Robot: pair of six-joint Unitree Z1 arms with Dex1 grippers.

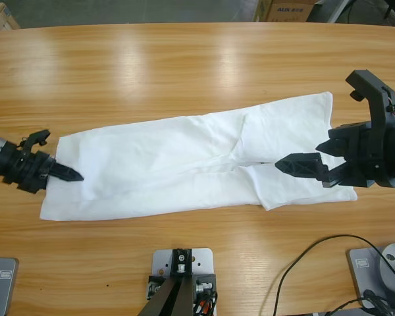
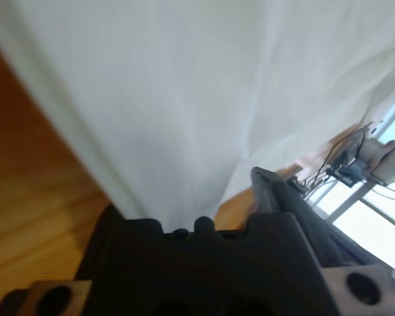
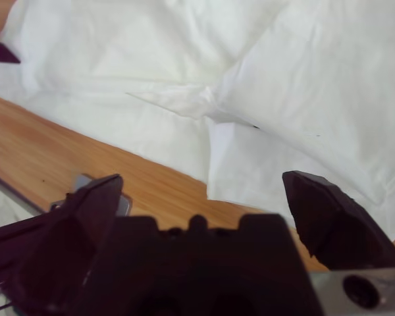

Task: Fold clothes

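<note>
Left gripper (image 1: 71, 175) pinching shirt (image 1: 184, 158) at 9 o'clock; right gripper (image 1: 301, 164) agape, empty, at 3. Risks dragging cloth askew.

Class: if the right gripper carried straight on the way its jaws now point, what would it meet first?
Most likely the white T-shirt: the right gripper, jaws open, points across it toward the left gripper. Its height above the cloth is unclear.
</note>
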